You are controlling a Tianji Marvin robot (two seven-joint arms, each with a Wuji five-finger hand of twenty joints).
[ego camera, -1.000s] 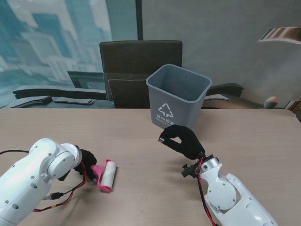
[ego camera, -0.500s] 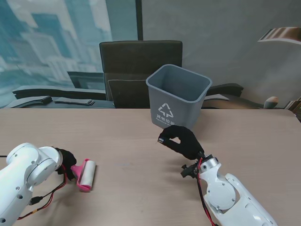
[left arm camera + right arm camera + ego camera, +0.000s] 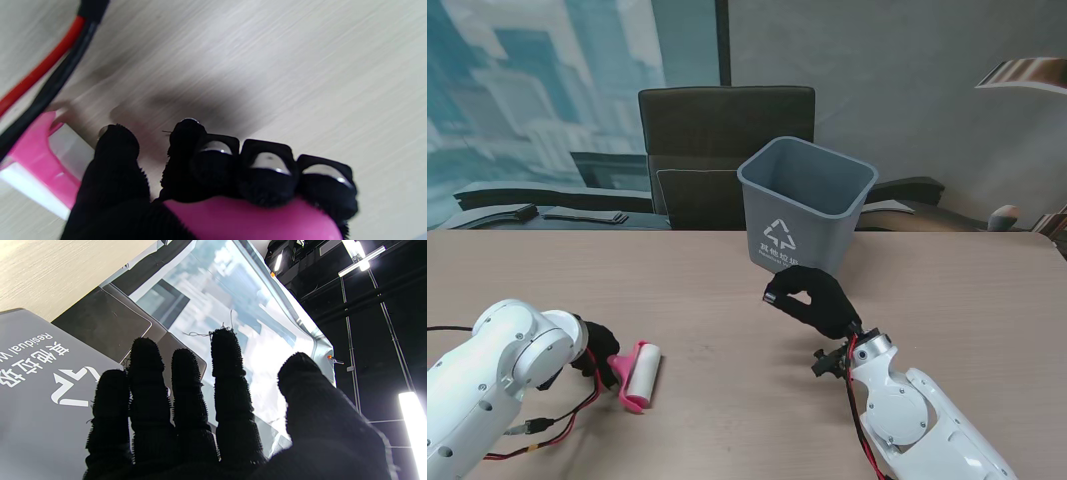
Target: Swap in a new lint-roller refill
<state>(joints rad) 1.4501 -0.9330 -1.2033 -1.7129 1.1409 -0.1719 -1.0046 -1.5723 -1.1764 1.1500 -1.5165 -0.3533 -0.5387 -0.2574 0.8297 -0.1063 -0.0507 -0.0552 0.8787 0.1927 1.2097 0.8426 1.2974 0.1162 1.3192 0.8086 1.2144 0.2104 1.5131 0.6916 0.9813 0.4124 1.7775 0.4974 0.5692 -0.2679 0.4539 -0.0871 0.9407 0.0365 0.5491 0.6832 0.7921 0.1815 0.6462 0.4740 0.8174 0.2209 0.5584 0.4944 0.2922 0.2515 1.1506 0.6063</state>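
The left hand [image 3: 595, 352] was closed around the pink handle of the lint roller [image 3: 638, 374], which lay at the left side of the table [image 3: 727, 300], near the robot, its white roll toward the middle of the table and apparently low over or on the surface. The right hand [image 3: 815, 298] hung empty above the table just in front of the grey bin [image 3: 805, 203], fingers extended and close together, thumb apart.

Risks, as judged: the hold sat on the handle only, so the roll end could swing or drag if the sticky sheet caught the tabletop. The red and black cable [image 3: 547, 425] trailing beside the left arm could snag the roller. The right hand stood well apart from the roller; no replacement roll could be made out anywhere, so the swap had nothing visible to proceed with.

The left wrist view showed four fingers [image 3: 267, 173] wrapped over the handle, a detail the stand view hid behind the forearm. The right wrist view confirmed nothing lay in that palm. Only the stand view gave the spacing between both hands and the bin.
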